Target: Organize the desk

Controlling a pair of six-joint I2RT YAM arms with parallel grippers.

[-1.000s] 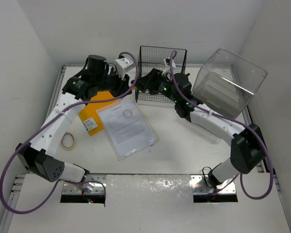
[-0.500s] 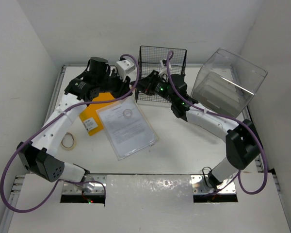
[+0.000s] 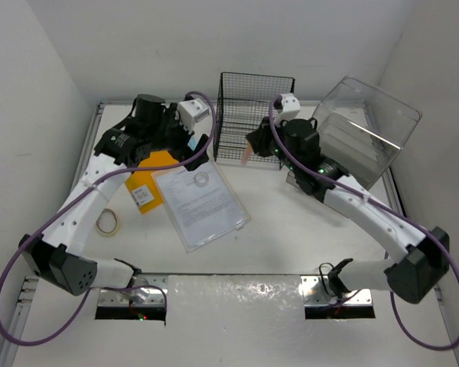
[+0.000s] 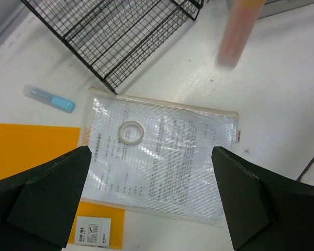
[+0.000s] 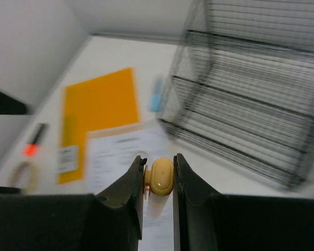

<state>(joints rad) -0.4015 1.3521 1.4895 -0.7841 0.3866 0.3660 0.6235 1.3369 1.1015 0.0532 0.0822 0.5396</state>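
My right gripper (image 5: 158,163) is shut on a marker with a yellow end (image 5: 161,176). The marker's pinkish body (image 3: 247,154) hangs below the right gripper (image 3: 254,145), just in front of the black wire-mesh rack (image 3: 254,115). The left wrist view catches the marker (image 4: 234,32) as a blurred stick above the white desk (image 3: 291,229). My left gripper (image 4: 150,152) is wide open and holds nothing. It hovers over a clear document sleeve (image 4: 157,162) with a small tape ring (image 4: 131,132) lying on it. In the top view the left gripper (image 3: 193,142) is at the rack's left front corner.
An orange folder (image 3: 144,180) lies partly under the sleeve (image 3: 203,202). A blue-capped stick (image 4: 49,98) lies beside the rack (image 4: 125,36). A tape roll (image 3: 107,222) and a red-tipped pen (image 5: 34,141) are at the left. A clear plastic box (image 3: 363,130) stands tilted at the back right.
The two grippers were close together in front of the rack. They have drawn apart: the right arm swung to the right with the marker, and the left jaws now stand wide open.
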